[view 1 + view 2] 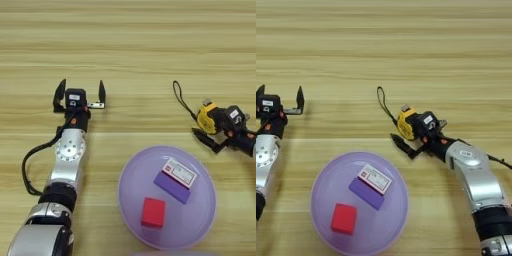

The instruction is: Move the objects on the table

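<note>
Three of four are home: the red cube sits at about seven o'clock inside the lilac plate, and the purple block lies near the plate's centre, beside a white labelled box, apart from the cube. The tape measure is the one left, out on the table at roughly one o'clock from the plate, cord loop trailing away toward eleven. The right gripper is on it now, fingers spread either side of the yellow body, not visibly squeezed tight. Left gripper waits at ten o'clock from the plate, fingers wide apart, holding nothing. By my reckoning it's one lift and drop from done. Surface is light striped wood; no room shows beyond it.
</note>
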